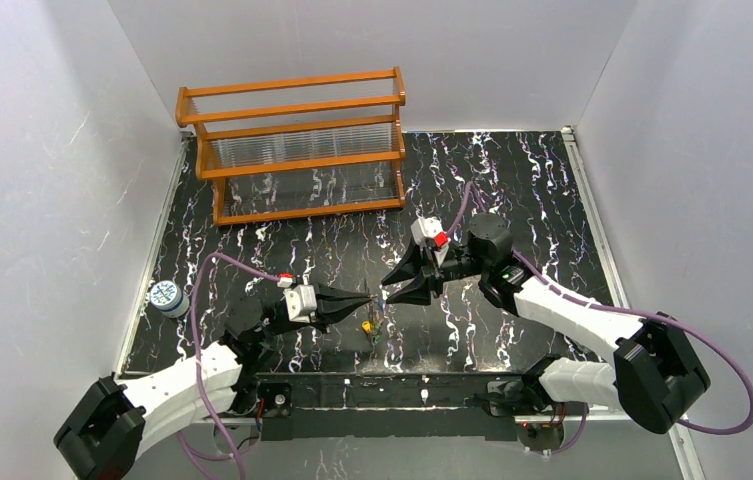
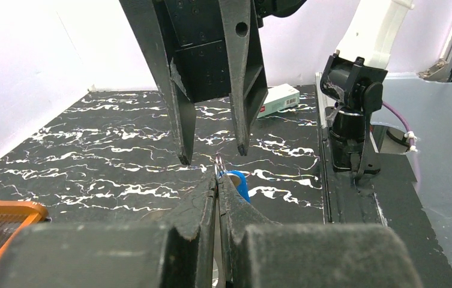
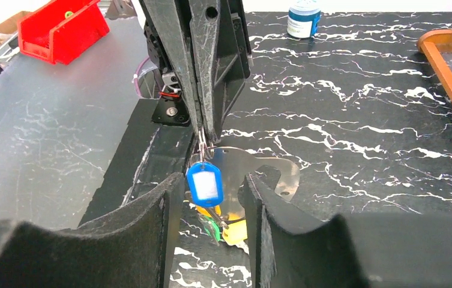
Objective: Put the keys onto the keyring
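One blue key (image 3: 204, 185) hangs from left gripper (image 3: 202, 137) (right gripper (image 2: 212, 155) agape).

The table (image 1: 537, 180) I work over wears a black mat veined with white, and toward its far left corner stands an orange-brown wooden rack (image 1: 292, 150) with clear ridged panels between its rails. A small blue-and-white jar (image 1: 166, 298) sits at the left edge, and my left wrist camera shows a white carton (image 2: 277, 99) with a red mark lying flat out to my right. Near the front middle, a yellow key (image 1: 367, 326) and a green key (image 1: 376, 338) hang close together below the blue one.
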### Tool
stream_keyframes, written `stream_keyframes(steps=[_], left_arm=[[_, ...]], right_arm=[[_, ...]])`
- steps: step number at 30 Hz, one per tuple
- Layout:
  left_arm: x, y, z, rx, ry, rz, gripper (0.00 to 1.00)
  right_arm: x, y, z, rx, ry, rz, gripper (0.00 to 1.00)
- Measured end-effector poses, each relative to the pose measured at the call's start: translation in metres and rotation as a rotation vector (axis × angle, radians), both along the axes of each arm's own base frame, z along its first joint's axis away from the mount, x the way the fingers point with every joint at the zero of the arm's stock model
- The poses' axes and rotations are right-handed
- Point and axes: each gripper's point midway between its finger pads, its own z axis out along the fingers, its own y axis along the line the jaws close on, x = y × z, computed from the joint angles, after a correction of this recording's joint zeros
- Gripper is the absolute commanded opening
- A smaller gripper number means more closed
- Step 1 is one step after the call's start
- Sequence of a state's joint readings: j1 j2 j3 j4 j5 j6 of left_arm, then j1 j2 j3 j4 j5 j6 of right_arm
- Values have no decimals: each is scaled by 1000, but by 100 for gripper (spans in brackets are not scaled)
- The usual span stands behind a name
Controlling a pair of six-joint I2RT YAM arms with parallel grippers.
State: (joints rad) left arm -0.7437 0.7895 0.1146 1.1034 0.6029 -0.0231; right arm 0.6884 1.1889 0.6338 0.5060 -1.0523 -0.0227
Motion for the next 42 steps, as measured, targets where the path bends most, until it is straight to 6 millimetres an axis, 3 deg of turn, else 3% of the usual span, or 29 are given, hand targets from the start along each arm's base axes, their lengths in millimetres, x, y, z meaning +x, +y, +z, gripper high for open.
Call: stream_keyframes(steps=[5, 8, 10, 21, 28, 31, 33, 42], left_arm=[[-1, -1, -2, 3, 5, -8, 0], [0, -2, -3, 8, 10, -11, 0], [0, -2, -5, 11, 14, -12, 0], [-1, -2, -5, 13, 16, -16, 0], [-1, -2, -5, 13, 16, -16, 0], [-1, -2, -5, 13, 16, -16, 0], [-1, -2, -5, 13, 16, -16, 0], [-1, -2, -5, 13, 17, -17, 0]], right_arm=[[-1, 1, 5, 9, 18, 7, 52], [-1, 2, 9, 18, 21, 7, 47], [-1, 4, 10, 19, 28, 8, 38], [2, 10, 0, -17, 81, -6, 35], [1, 11, -2, -33, 97, -5, 21], [1, 11, -3, -40, 101, -4, 13], [2, 11, -4, -43, 98, -4, 2], [6, 10, -15, -81, 99, -37, 1]])
